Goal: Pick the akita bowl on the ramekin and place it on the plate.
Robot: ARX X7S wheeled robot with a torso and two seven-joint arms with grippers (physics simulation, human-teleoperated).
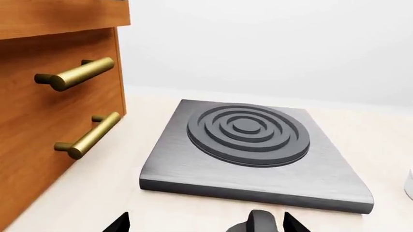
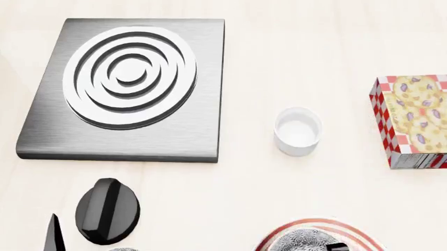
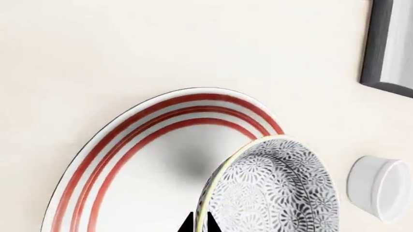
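Note:
The akita bowl [image 3: 277, 193], black-and-white patterned, is over the far side of the plate [image 3: 129, 159], a white plate with red rings. My right gripper [image 3: 198, 224] is shut on the bowl's rim, one finger inside and one outside. A soft shadow lies on the plate beside the bowl; I cannot tell whether the bowl touches it. In the head view the bowl [image 2: 300, 241] and plate [image 2: 363, 238] show at the bottom edge. The white ramekin [image 2: 298, 130] stands empty on the counter, also seen as the ramekin [image 3: 377, 186]. My left gripper [image 1: 205, 224] is open and holds nothing.
A grey burner plate [image 2: 125, 89] with concentric rings lies at the far left. A black knob [image 2: 106, 210] sits in front of it. A cookie box [image 2: 412, 120] is at the right edge. A wooden drawer cabinet [image 1: 45, 121] with brass handles stands beside the burner.

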